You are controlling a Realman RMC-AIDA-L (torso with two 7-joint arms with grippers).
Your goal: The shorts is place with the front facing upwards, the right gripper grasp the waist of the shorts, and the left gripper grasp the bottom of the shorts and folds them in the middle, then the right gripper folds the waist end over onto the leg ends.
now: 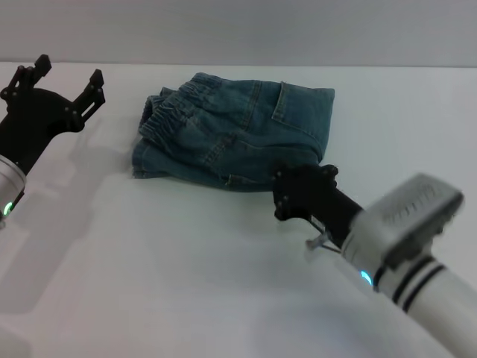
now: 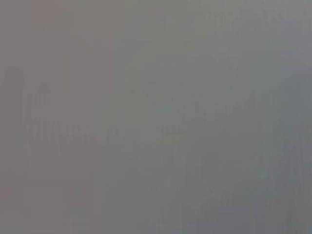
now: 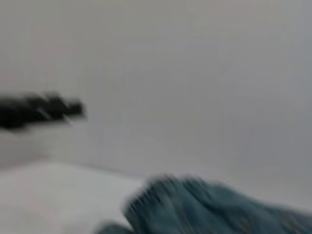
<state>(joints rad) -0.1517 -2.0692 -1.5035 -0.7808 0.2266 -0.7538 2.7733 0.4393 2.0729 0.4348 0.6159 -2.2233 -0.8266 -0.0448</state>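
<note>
The denim shorts (image 1: 235, 138) lie folded mid-table (image 1: 186, 276); soft, limp, fairly heavy, best pinched at the thick waistband. The right gripper (image 1: 302, 195) moves above their near edge, grip hidden; I cannot tell. The left gripper (image 1: 63, 82) hovers apart, spread wide, holding nothing.

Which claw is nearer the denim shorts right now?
Right. The right claw moves above the near edge of the shorts; the left claw, open, is raised off to their left, apart.

One shorts (image 1: 235, 134) — two end effectors (image 1: 68, 77) (image 1: 302, 192)
</note>
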